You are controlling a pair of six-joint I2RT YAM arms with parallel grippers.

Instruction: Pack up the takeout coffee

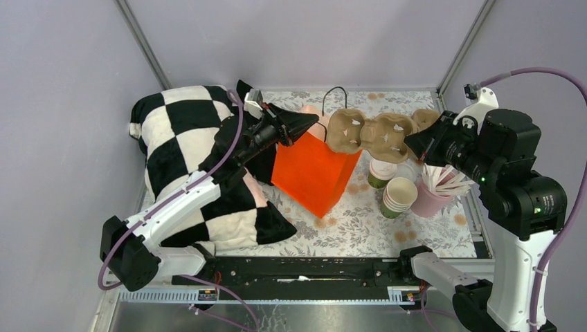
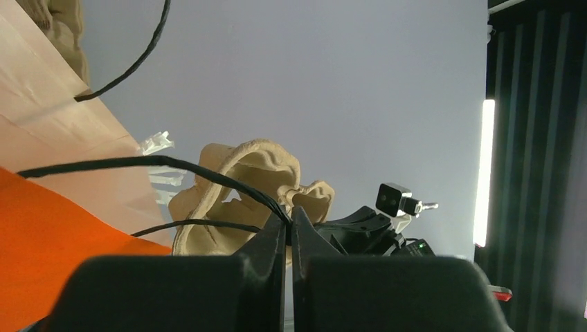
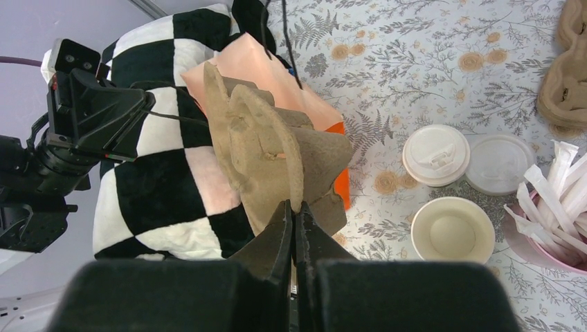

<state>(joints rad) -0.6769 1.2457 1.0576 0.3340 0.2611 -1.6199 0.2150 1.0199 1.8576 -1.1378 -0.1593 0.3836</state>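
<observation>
The takeout coffee [image 1: 381, 172], a small green cup with a white lid, stands on the floral cloth right of the orange paper bag [image 1: 313, 173]; it also shows in the right wrist view [image 3: 436, 154]. My left gripper [image 1: 313, 122] is shut on the bag's black cord handle [image 2: 208, 173] and holds it up at the bag's mouth. My right gripper [image 1: 413, 140] is shut on the edge of a brown pulp cup carrier [image 1: 370, 133], held in the air above the bag's right side. The carrier shows in the right wrist view [image 3: 266, 149].
A stack of lidless green cups [image 1: 398, 197] stands in front of the coffee. A pink cup of white sticks [image 1: 436, 190] is to its right. A loose clear lid [image 3: 500, 163] lies by the coffee. A black-and-white checked cushion [image 1: 187, 159] fills the left side. More pulp carriers [image 3: 567, 69] lie at the back right.
</observation>
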